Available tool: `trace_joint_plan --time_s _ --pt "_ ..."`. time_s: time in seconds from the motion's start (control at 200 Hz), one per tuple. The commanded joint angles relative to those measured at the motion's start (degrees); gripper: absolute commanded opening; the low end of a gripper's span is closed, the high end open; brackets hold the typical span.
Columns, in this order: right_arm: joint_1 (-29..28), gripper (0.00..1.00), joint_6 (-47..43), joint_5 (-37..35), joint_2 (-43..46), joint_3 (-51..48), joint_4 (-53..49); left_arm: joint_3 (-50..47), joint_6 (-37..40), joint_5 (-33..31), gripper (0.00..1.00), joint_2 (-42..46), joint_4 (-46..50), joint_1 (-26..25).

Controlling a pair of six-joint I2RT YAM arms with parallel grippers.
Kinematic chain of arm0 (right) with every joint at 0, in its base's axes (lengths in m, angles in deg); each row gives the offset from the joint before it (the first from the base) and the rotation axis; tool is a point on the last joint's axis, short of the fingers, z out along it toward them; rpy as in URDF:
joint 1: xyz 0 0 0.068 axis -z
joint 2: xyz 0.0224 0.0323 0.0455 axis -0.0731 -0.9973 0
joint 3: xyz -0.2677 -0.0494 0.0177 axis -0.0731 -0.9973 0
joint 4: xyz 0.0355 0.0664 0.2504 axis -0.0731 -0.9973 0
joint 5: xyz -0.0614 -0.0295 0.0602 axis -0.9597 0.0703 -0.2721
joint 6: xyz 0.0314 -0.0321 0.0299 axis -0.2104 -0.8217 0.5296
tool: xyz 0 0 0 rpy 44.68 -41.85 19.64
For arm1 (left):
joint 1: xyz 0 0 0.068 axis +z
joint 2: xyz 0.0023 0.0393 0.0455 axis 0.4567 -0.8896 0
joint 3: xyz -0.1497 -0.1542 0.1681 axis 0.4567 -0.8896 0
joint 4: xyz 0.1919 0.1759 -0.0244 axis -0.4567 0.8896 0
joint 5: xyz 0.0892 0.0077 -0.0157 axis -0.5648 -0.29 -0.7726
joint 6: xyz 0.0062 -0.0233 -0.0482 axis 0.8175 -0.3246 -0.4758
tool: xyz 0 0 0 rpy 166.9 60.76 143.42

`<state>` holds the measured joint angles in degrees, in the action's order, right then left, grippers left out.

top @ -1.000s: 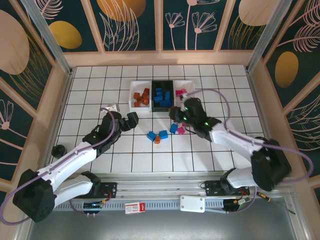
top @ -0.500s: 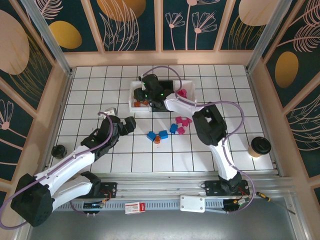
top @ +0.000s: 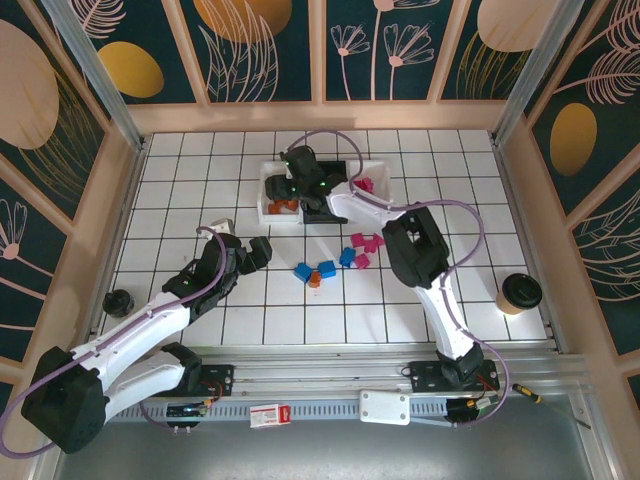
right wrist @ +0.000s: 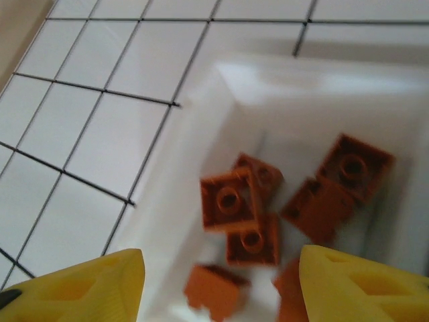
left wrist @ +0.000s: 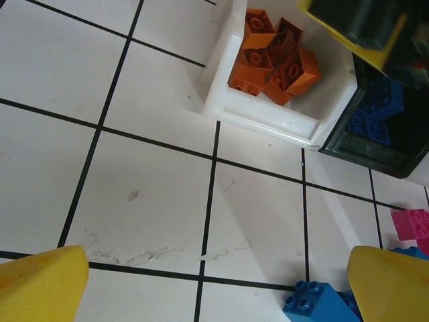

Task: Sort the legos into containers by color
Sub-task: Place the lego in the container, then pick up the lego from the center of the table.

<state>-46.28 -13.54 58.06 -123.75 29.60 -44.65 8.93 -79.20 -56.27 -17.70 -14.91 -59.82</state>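
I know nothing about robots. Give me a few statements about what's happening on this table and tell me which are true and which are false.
1. The right gripper hangs open over the white bin of orange bricks. True.
2. The left gripper is clamped on a blue brick. False: it is open and empty, and the blue brick lies on the table near one finger.
3. The black bin holds pink bricks. False: it holds blue bricks.
4. Pink bricks lie loose on the table. True.
5. No orange brick lies loose on the table. False: a loose orange brick lies there.
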Motion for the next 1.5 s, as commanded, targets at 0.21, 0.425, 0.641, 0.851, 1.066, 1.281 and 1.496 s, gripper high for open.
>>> trace_joint_plan --time_s 0.21,0.425,0.641,0.851,1.066,1.281,1.496 --pt "-0.32 0.64 5.22 -1.68 30.24 -36.88 12.86 0.2 -0.33 1.8 0.99 -0.7 -1.49 -0.2" --pt "-0.37 0.64 6.31 -9.22 46.75 -55.78 8.2 0.66 0.03 2.66 0.99 -2.99 -3.26 -0.23" --pt "0.07 0.64 5.83 -15.01 54.55 -65.3 -0.76 1.07 0.07 3.31 0.99 -5.75 -3.94 -0.27" --pt "0.08 0.64 3.56 -14.73 49.1 -65.86 -1.77 1.41 -0.08 3.72 0.99 -6.47 -4.05 -0.22" --pt "1.04 0.62 0.29 -13.03 43.01 -63.68 2.78 1.15 -0.15 3.39 0.99 -6.29 -3.54 -0.15" --pt "2.75 0.58 -1.74 -11.13 36.85 -60.59 5.7 0.98 -0.09 3.17 0.99 -6.04 -3.02 -0.16" --pt "3.33 0.43 -2.87 -10.18 34.05 -59.04 6.74 0.45 0.0 2.83 0.99 -5.67 -2.81 -0.16"
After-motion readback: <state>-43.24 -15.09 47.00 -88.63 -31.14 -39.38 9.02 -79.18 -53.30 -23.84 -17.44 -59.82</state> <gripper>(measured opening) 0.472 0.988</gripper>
